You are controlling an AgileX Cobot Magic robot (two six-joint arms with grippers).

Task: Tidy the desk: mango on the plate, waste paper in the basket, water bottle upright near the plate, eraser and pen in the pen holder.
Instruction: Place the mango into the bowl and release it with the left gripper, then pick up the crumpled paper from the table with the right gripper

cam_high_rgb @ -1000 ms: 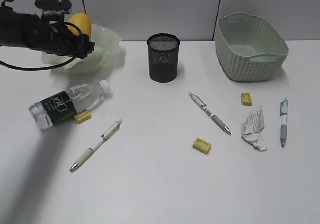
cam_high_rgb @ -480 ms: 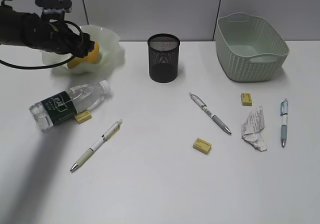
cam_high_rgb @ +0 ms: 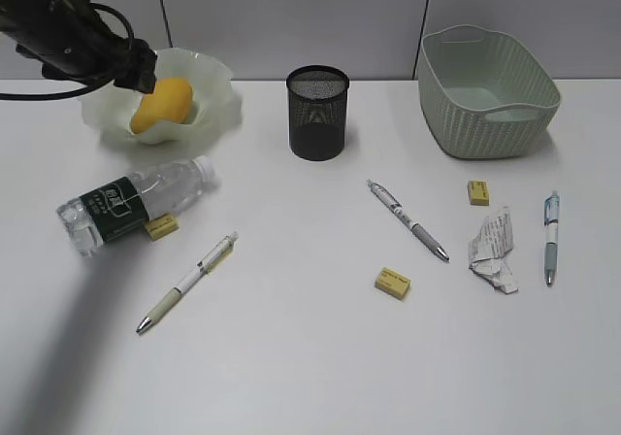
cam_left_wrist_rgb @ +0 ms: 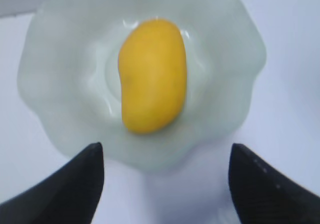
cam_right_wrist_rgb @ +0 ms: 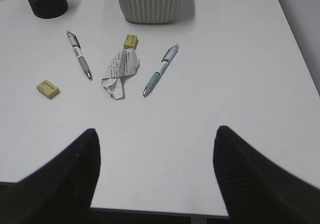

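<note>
- Mango (cam_high_rgb: 161, 105) lying in the wavy green plate (cam_high_rgb: 215, 105) at the far left of the desk (cam_high_rgb: 310, 357); in the left wrist view, mango (cam_left_wrist_rgb: 152, 82) resting lengthwise in the middle of the plate (cam_left_wrist_rgb: 60, 74).
- Left gripper (cam_left_wrist_rgb: 165, 176) hovering above the plate's near rim, jaws spread wide, nothing between them, apart from the mango.
- In the exterior view, left gripper (cam_high_rgb: 134, 66) dark against the plate's far left edge.
- Right gripper (cam_right_wrist_rgb: 155, 174) held high over the near right part of the desk, jaws wide apart, holding nothing.
- Water bottle (cam_high_rgb: 136, 202) lying on its side left of centre, cap pointing right and far, a yellow eraser (cam_high_rgb: 160, 226) touching its near side.
- Pen (cam_high_rgb: 187, 282) lying slanted just near of the bottle.
- Black mesh pen holder (cam_high_rgb: 317, 112) upright at far centre.
- Second pen (cam_high_rgb: 408, 219) slanted right of centre, another eraser (cam_high_rgb: 392, 283) near of it.
- Green basket (cam_high_rgb: 488, 90) at far right.
- Third eraser (cam_high_rgb: 477, 192) just near of the basket, crumpled waste paper (cam_high_rgb: 493, 249) near of that eraser, blue pen (cam_high_rgb: 550, 236) just right of the paper.
</note>
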